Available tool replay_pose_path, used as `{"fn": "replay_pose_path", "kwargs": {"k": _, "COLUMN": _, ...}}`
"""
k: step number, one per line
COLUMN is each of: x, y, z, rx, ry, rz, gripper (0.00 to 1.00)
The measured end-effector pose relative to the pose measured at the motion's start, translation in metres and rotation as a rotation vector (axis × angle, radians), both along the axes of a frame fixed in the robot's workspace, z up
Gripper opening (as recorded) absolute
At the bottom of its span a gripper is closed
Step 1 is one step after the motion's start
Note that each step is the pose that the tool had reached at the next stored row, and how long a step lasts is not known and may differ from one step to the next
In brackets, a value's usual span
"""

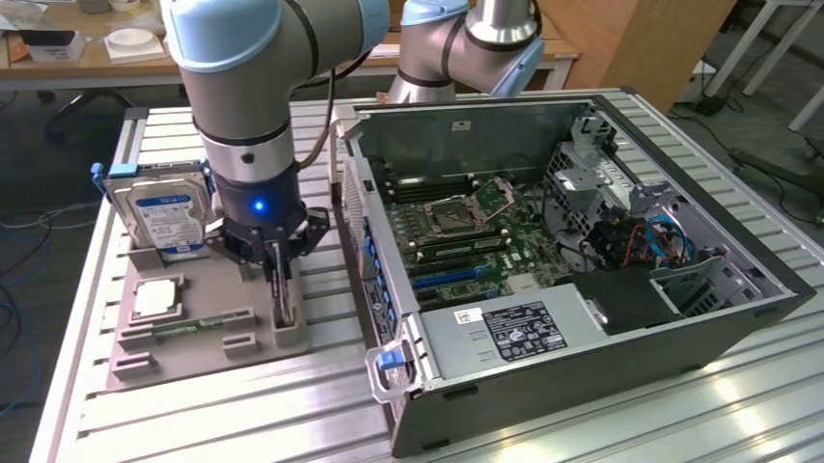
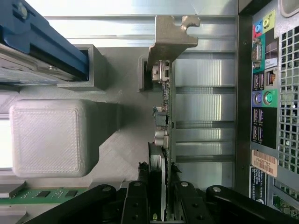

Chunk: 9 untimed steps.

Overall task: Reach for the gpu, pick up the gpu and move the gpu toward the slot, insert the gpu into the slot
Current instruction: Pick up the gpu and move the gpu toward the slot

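Down low, jaws closed on the gpu (image 1: 282, 301) (image 2: 168, 105), a finger (image 2: 138, 205) on each face, card upright between them in the grey holder (image 1: 193, 349), hard drive (image 1: 168, 218) beyond one jaw, computer case (image 1: 644, 333) beyond the other.

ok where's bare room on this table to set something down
Bare table slats lie between the grey holder tray and the near edge, and at the exterior view's right of the computer case. Crowded: the tray, with the gripper at the gpu beside the hard drive.
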State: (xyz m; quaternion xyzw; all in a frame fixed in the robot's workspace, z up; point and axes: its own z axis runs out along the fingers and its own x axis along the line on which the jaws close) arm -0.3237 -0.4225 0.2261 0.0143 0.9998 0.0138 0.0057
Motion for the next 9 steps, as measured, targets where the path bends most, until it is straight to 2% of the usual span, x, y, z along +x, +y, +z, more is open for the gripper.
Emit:
{"fn": "replay_pose_path", "kwargs": {"k": 5, "x": 0.0, "y": -0.0002, "z": 0.0099, "rx": 0.0058, "ry": 0.0001, "rz": 0.0, "gripper": 0.27}}
{"fn": "replay_pose_path", "kwargs": {"k": 9, "x": 0.0, "y": -0.0005, "z": 0.0191, "rx": 0.0073, "ry": 0.0, "rz": 0.0, "gripper": 0.27}}
